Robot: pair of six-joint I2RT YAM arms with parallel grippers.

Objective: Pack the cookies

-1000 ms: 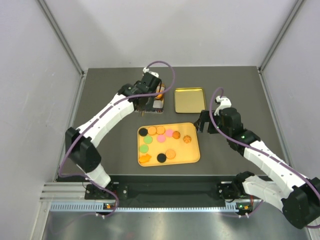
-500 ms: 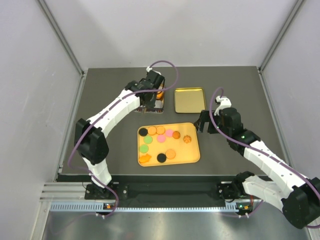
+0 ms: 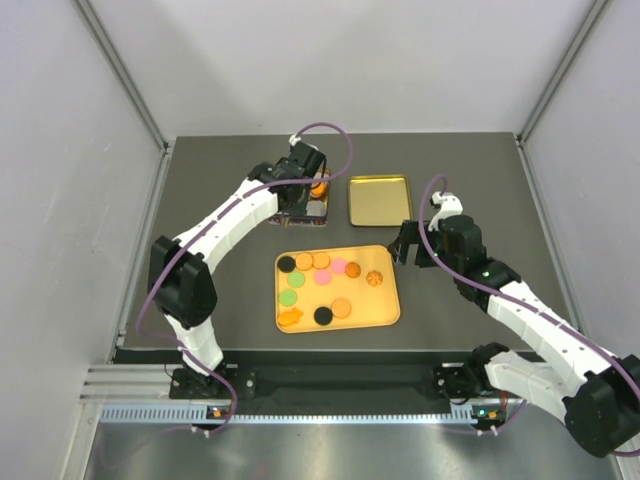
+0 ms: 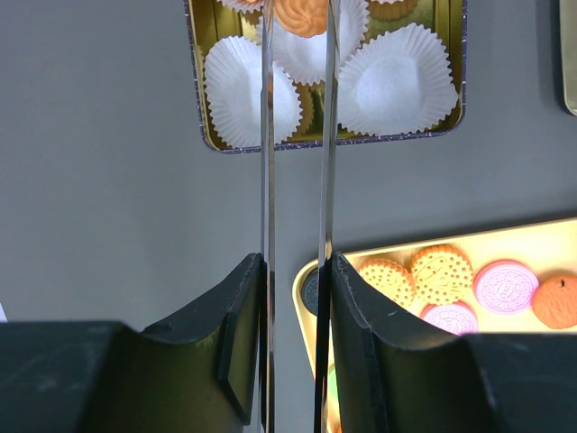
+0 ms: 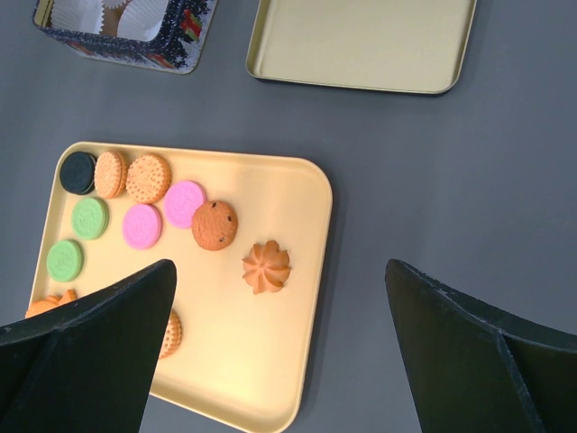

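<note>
Left arm has swung its elbow inward and reached farther over the open tin, while the right arm has not shifted, its right gripper spread wide and empty by the yellow tray's far right corner. Most of the cookies lie on that tray, with the gold lid just beyond it. The left gripper is narrowed onto one orange swirl cookie above a white paper cup in the tin.

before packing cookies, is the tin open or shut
Open: white paper cups show inside the tin, and its gold lid lies apart on the table.
</note>
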